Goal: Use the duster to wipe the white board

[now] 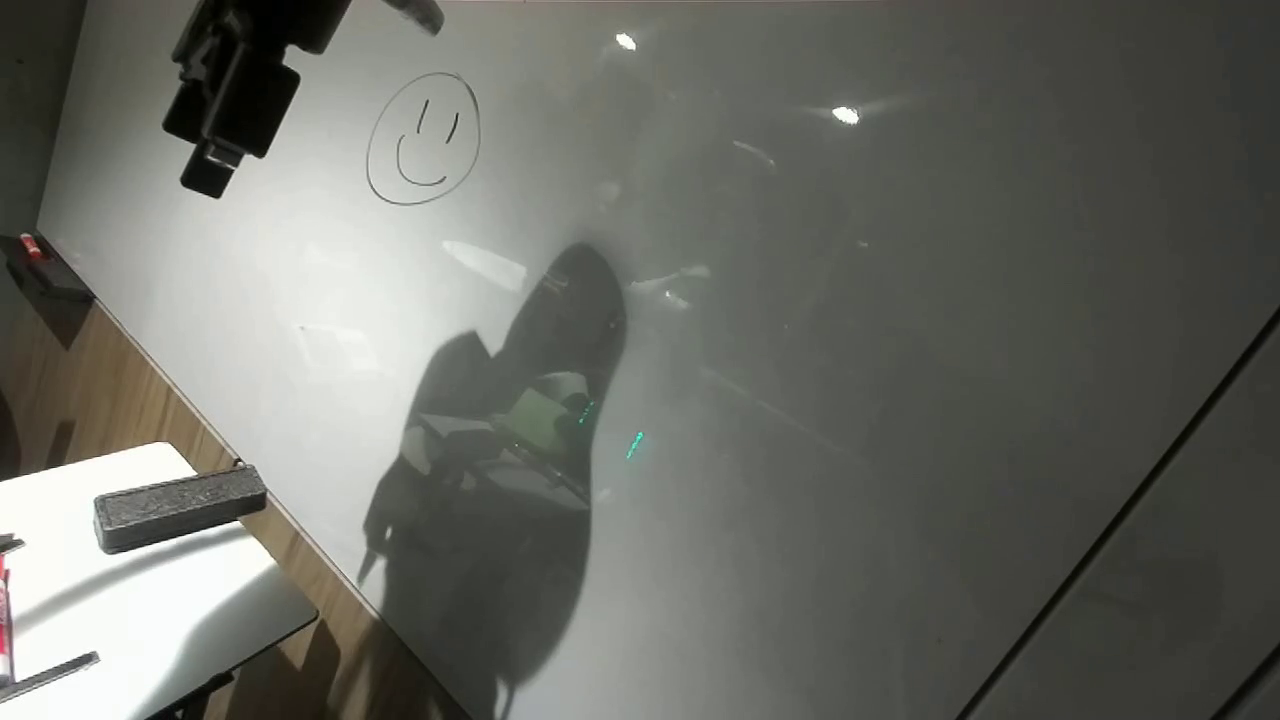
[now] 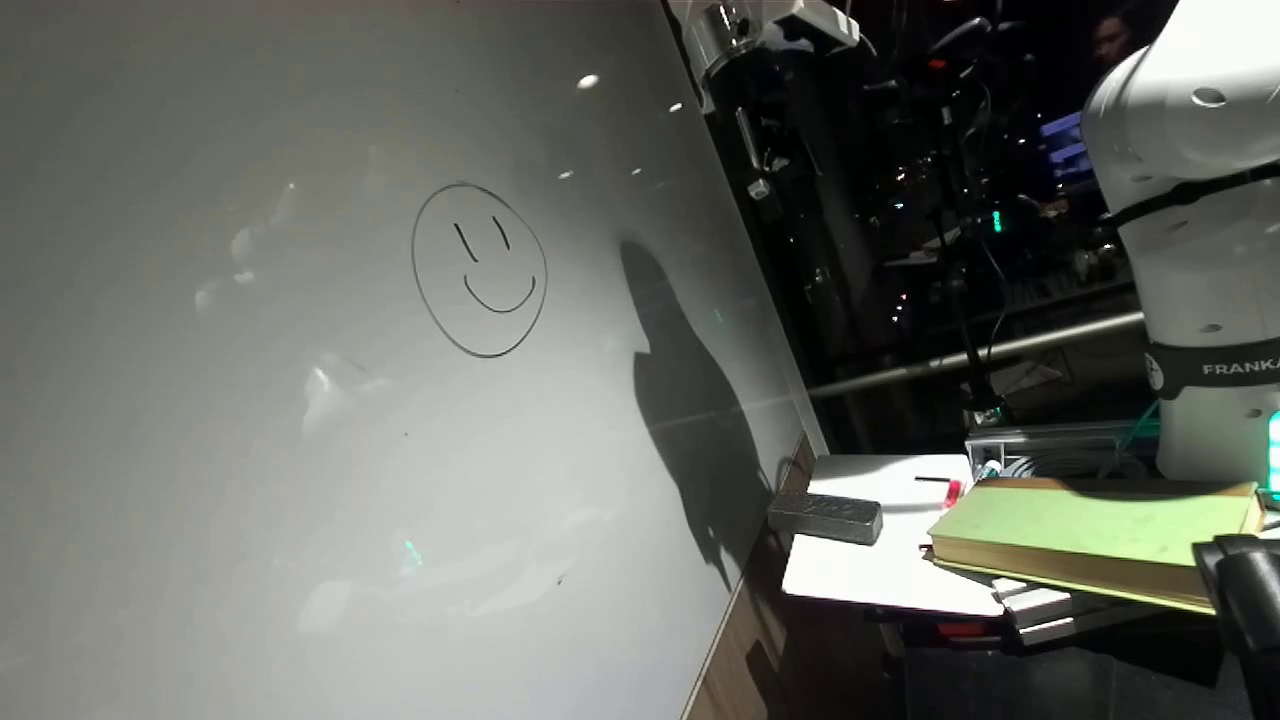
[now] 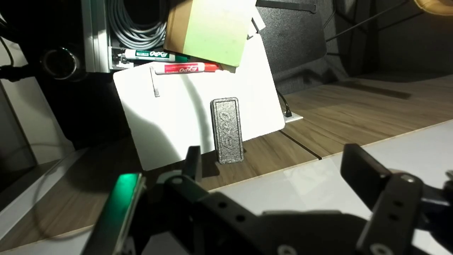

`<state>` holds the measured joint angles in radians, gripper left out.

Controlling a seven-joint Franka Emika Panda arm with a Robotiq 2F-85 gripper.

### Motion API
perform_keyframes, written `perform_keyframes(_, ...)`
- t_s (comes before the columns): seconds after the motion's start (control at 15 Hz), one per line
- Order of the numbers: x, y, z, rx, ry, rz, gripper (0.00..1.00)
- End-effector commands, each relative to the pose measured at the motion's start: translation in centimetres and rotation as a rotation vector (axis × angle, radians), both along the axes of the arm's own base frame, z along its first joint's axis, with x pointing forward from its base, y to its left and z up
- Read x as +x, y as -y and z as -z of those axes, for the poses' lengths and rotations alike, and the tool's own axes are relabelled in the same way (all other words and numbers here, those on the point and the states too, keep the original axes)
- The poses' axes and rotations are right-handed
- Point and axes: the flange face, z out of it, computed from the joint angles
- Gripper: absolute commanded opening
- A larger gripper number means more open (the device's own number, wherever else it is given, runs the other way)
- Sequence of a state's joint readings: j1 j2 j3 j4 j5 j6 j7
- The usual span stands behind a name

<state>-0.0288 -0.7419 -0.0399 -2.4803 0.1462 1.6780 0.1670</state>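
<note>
The duster (image 3: pixel 228 131) is a dark grey flat block lying on the small white tabletop, one end jutting past its edge towards the board. It also shows in both exterior views (image 1: pixel 180 508) (image 2: pixel 826 518). The white board (image 1: pixel 800 400) is a large glossy upright panel bearing a drawn smiley face (image 2: pixel 480 270); its lower part shows in the wrist view (image 3: pixel 269 194). My gripper (image 3: pixel 274 161) is open with nothing between its fingers. In an exterior view the gripper (image 1: pixel 316 97) hangs at the top left, near the smiley and well above the duster.
The white tabletop (image 3: pixel 170 113) also holds a red marker (image 3: pixel 184 68) and a thin dark strip (image 3: pixel 154 82). A green marker (image 3: pixel 152 55), a green book (image 3: pixel 216 32) and coiled grey cable (image 3: pixel 141 40) lie behind. Wooden floor (image 3: pixel 279 152) lies between tabletop and board.
</note>
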Motion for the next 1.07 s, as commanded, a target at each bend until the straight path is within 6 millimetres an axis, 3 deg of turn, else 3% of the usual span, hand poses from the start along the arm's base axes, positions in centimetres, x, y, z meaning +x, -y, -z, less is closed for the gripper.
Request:
perform_keyframes(0.0, -0.7, -2.9, 0.6, -0.003, 0.041, -0.032, 1.0)
perform_keyframes(0.4, -1.9, -8.9, 4.8, -0.022, 0.132, -0.116, 1.0)
perform_keyframes(0.67, -1.7, -10.4, 9.3, -0.078, 0.183, -0.104, 1.0)
perform_keyframes(0.8, 0.1, -11.1, 10.3, -0.098, 0.194, -0.098, 1.0)
perform_keyframes(1.0, 1.3, -11.1, 13.0, -0.125, 0.21, -0.085, 1.0)
